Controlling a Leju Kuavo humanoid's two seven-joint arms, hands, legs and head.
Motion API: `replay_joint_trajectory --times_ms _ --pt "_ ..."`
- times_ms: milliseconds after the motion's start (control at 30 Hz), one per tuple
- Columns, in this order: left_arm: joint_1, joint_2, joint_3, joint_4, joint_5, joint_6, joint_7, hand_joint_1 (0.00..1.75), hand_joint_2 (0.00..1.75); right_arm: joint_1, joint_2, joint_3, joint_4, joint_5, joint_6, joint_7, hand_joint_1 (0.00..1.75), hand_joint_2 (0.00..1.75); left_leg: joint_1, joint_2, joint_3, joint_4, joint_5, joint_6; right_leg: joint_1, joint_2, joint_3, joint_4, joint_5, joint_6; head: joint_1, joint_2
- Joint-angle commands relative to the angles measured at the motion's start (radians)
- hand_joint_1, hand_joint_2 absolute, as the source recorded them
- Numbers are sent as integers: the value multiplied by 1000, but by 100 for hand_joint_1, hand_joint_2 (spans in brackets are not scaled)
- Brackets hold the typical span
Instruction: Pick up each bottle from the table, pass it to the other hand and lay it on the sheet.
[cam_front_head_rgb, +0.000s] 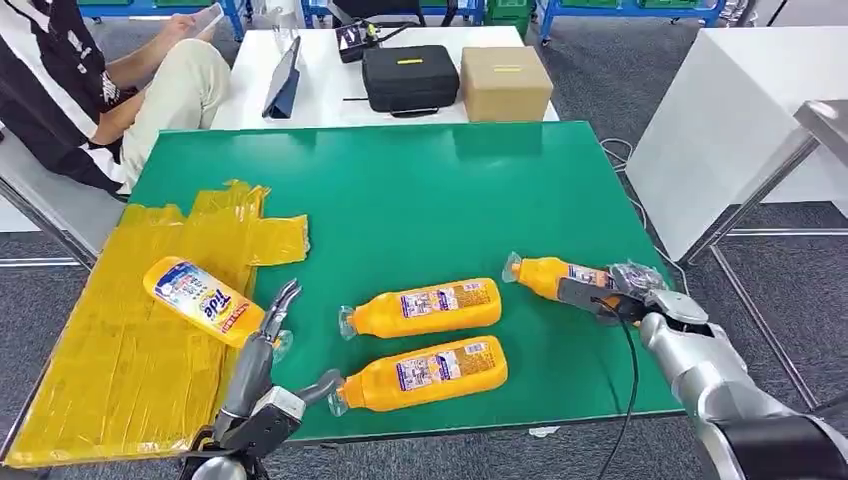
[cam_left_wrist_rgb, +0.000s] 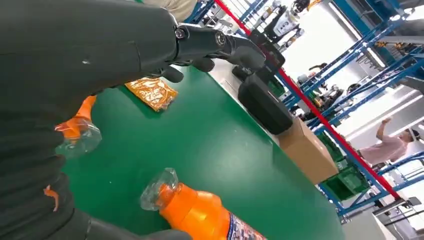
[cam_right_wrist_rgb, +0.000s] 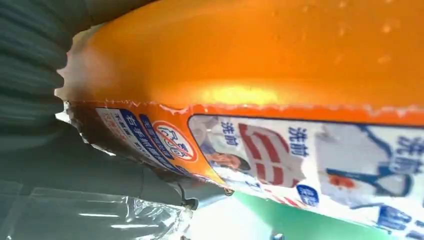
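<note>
Grasping the orange detergent bottle (cam_front_head_rgb: 548, 275) at the green table's (cam_front_head_rgb: 420, 190) four o'clock edge, the right hand (cam_front_head_rgb: 622, 295) risks a slip at hand-over — its hold sits at the base end — while the left hand (cam_front_head_rgb: 262, 372) hovers released.

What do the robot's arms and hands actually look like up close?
The right arm is a smooth silver metal tube with darker joints. The right arm has a black band near the picture's bottom edge and a thin black cable hanging from its wrist. The right hand has dark grey fingers under clear plastic wrap. The left hand has slim grey fingers on a silver and black wrist block.
</note>
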Motion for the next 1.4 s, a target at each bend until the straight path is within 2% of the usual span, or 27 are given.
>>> replay_joint_trajectory --times_ms 33,67,100,167,200,267,300,367,533,600,633,733,833,933,1033,1167,1333,1400 --pt "11 13 32 8 -4 -1 29 0 175 149 80 -124 -80 -38 -159 63 175 175 0 -2 -15 0 7 -3 0 -3 -14 0 6 -1 0 0" --pt "18 13 34 3 -17 2 37 0 175 169 89 -149 -124 -58 -185 60 175 175 1 -1 -11 2 5 -1 0 -1 -11 1 4 -1 0 0" --pt "25 13 36 -1 -24 3 40 0 175 193 100 -176 -176 -83 -209 54 175 175 1 -1 -17 0 8 -2 0 -1 -17 -1 7 -1 0 0" --pt "40 9 43 -6 -35 8 45 0 175 251 122 -221 -312 -135 -273 34 175 175 -1 2 -6 2 3 1 -1 2 -5 1 4 1 0 0" --pt "52 7 49 -10 -40 11 46 0 175 290 144 -254 -406 -222 -285 -28 175 175 -1 3 -14 2 5 0 -1 2 -12 1 7 1 0 0" --pt "63 2 56 -17 -51 12 44 0 175 367 174 -277 -563 -353 -276 -106 175 175 -3 2 -6 1 3 2 -2 2 -4 0 5 3 0 0" --pt "67 2 57 -22 -59 12 42 0 175 415 189 -265 -660 -384 -295 -122 175 175 -2 0 -11 -1 5 1 -2 0 -9 -1 6 3 0 0" --pt "67 2 57 -24 -61 13 41 0 175 434 194 -254 -697 -387 -300 -104 175 175 -3 -3 -10 0 5 4 -1 -1 4 -1 5 6 0 0" --pt "65 1 57 -23 -62 12 41 0 175 431 187 -252 -690 -388 -296 -103 175 175 -3 -5 -19 1 5 3 -2 -5 -4 0 5 7 0 0" --pt "63 9 48 -27 -95 19 47 0 175 433 209 -263 -708 -453 -354 -166 175 175 -3 -4 -23 1 6 5 -2 -4 -9 1 5 8 0 0" --pt "62 15 39 -32 -107 17 45 0 175 444 210 -247 -734 -454 -354 -165 175 175 -3 -3 -24 1 6 4 -2 -3 -11 1 5 7 0 0" --pt "37 37 2 -31 -125 -1 36 0 175 538 208 -182 -931 -611 -166 -170 175 175 -2 -2 -26 1 5 4 -2 -3 -13 2 5 7 0 0" --pt "0 51 -26 -27 -129 -15 34 0 175 582 224 -153 -1037 -679 -66 -189 175 175 -2 -4 -28 1 6 4 -1 -5 -14 2 4 7 0 0" --pt "-20 57 -45 -22 -130 -22 39 0 175 605 241 -135 -1107 -721 -29 -232 175 175 -2 -5 -29 2 6 3 -2 -6 -16 3 4 7 0 0" --pt "-22 57 -47 -23 -129 -24 40 0 175 606 245 -131 -1115 -716 -32 -228 175 175 -2 -4 -30 1 6 5 -1 -5 -16 1 5 8 0 0" --pt "-24 57 -51 -29 -117 -39 45 0 175 608 255 -116 -1151 -775 1 -291 175 175 -2 -4 -30 1 6 5 -2 -5 -16 1 5 8 0 0" --pt "-27 57 -52 -30 -114 -46 46 0 175 610 259 -109 -1161 -778 5 -295 175 175 -2 -4 -29 1 6 4 -2 -4 -16 1 5 7 -1 0" --pt "-40 62 -56 -30 -99 -79 46 0 175 610 253 -87 -1198 -855 70 -329 175 175 -2 -4 -30 1 6 5 -2 -4 -16 1 5 8 0 0"
